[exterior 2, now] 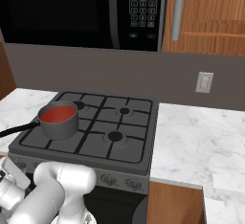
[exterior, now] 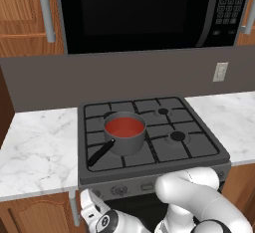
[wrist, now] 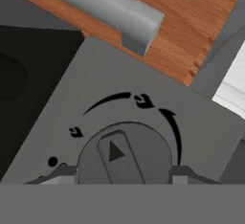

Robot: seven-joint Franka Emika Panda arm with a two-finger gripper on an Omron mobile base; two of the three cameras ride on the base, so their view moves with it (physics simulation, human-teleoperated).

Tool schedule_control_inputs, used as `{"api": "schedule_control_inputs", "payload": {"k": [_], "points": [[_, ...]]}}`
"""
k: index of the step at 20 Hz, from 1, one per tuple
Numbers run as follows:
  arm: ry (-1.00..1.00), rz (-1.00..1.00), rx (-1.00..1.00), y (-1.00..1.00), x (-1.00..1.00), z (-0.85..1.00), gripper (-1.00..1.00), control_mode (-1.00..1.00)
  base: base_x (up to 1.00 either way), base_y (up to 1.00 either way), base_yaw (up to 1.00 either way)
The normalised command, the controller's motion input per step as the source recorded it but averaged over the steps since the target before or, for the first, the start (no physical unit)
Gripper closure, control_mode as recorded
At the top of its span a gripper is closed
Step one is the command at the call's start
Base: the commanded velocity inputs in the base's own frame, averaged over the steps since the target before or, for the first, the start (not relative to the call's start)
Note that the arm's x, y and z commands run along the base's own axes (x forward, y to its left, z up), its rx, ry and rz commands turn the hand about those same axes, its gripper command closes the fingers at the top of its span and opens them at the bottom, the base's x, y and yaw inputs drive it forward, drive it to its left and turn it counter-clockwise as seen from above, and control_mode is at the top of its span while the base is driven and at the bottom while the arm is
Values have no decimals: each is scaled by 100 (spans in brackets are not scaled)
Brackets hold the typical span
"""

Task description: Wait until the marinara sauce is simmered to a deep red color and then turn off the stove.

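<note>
The gripper is sitting square on the stove front-left knob, fingertips flanking its rim on either side, apparently closing on it though contact cannot be confirmed

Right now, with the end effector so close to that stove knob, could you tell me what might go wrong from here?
1. The end effector straddles the knob right at the frame edge; an off-centre grip could slip when turning.
2. The marinara sauce looks deep red already, so turning off now fits the job.
3. The saucepan has a handle pointing towards the stove front, above the arm; rising carelessly could bump it.
</note>
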Motion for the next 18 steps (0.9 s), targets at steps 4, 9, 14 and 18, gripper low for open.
{"api": "schedule_control_inputs", "payload": {"k": [4,9,14,18], "points": [[0,-2,26,0,0,-9,100,-100,0,0,0],[-1,-4,25,0,0,-6,100,-100,0,0,0],[0,-6,24,1,0,0,100,-100,0,0,0],[0,-8,26,2,0,0,100,-100,0,0,0]]}}
